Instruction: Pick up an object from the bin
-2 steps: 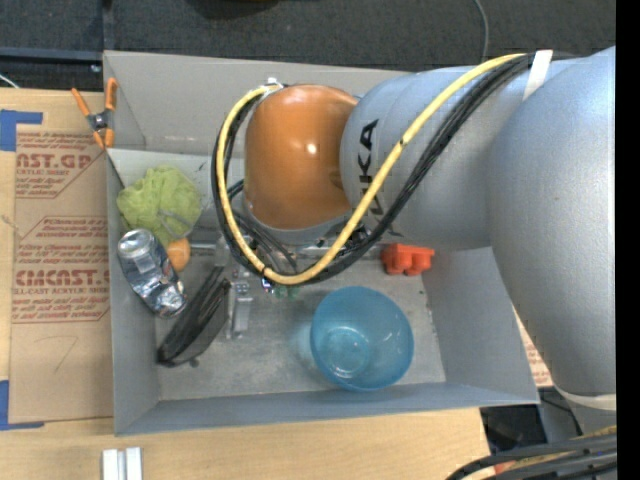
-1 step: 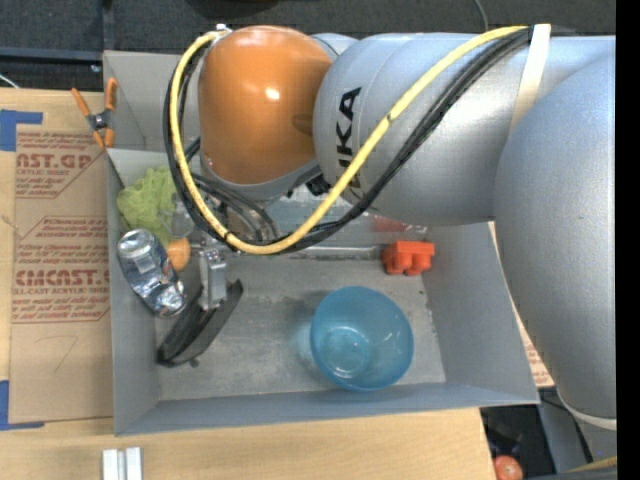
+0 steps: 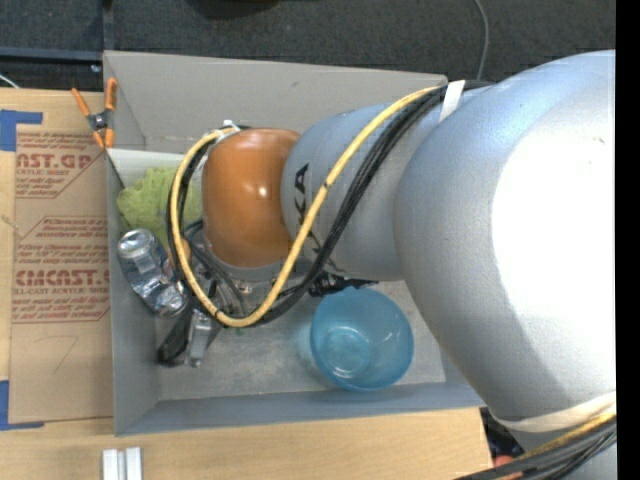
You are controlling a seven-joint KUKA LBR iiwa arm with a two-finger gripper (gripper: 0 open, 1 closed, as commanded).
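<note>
Crumpled clear bottle point(image 3: 148, 265) just beside the jaws: apparently nothing lifted yet.
You cannot tell the jaws' spread; grasp and lift remain.

Bright, even light falls from above. The glossy orange wrist cover point(image 3: 245, 193) shows a soft sheen, the crumpled silvery object point(image 3: 146, 266) glints, and the grey robot arm point(image 3: 500, 218) shades the grey metal bin point(image 3: 255, 373).
</note>
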